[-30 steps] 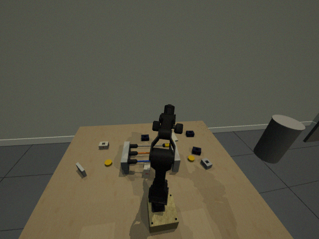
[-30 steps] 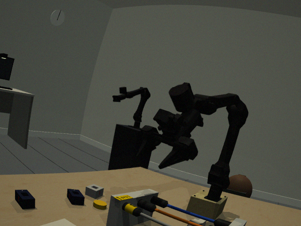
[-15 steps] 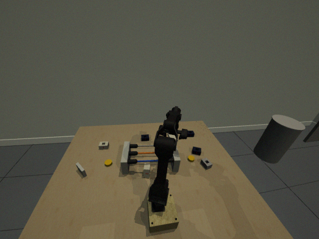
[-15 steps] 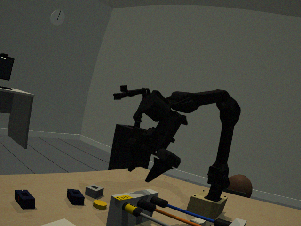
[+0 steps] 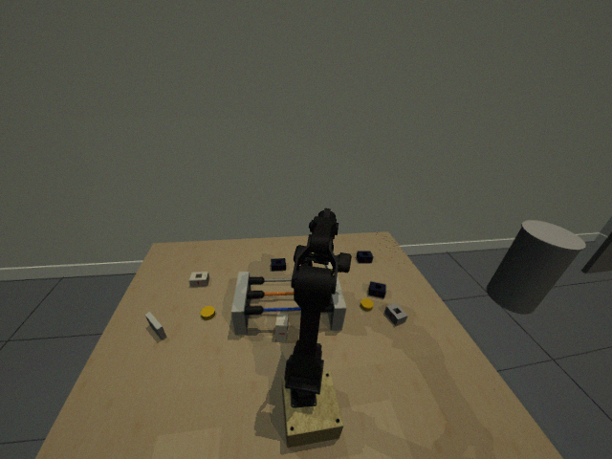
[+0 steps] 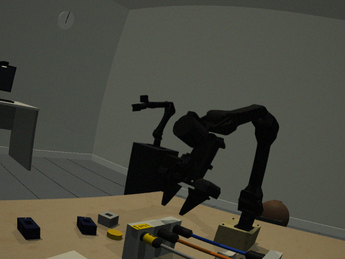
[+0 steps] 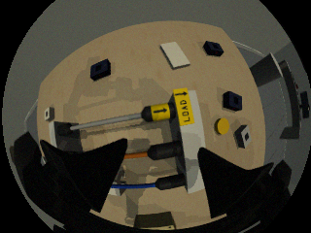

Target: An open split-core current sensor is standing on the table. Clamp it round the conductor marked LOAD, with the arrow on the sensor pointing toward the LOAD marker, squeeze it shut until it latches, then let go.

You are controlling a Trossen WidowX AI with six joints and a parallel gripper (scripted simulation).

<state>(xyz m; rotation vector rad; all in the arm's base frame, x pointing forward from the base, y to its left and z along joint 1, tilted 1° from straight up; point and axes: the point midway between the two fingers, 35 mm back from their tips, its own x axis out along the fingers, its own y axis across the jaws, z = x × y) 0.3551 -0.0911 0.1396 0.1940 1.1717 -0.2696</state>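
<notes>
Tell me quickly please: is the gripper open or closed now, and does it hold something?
Gripper: open, fingers apart and holding nothing, above the conductor fixture.

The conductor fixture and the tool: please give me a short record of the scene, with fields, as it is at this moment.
tool: open, holding nothing, in the air above the fixture
fixture: two grey end blocks with three conductors between them
conductors: grey, orange, blue
LOAD label: yellow, on the block at the grey conductor's yellow-tipped end
white sensor: standing on the table beside the fixture, on the arm's base side, untouched
loose parts: dark blue blocks, yellow discs
</notes>
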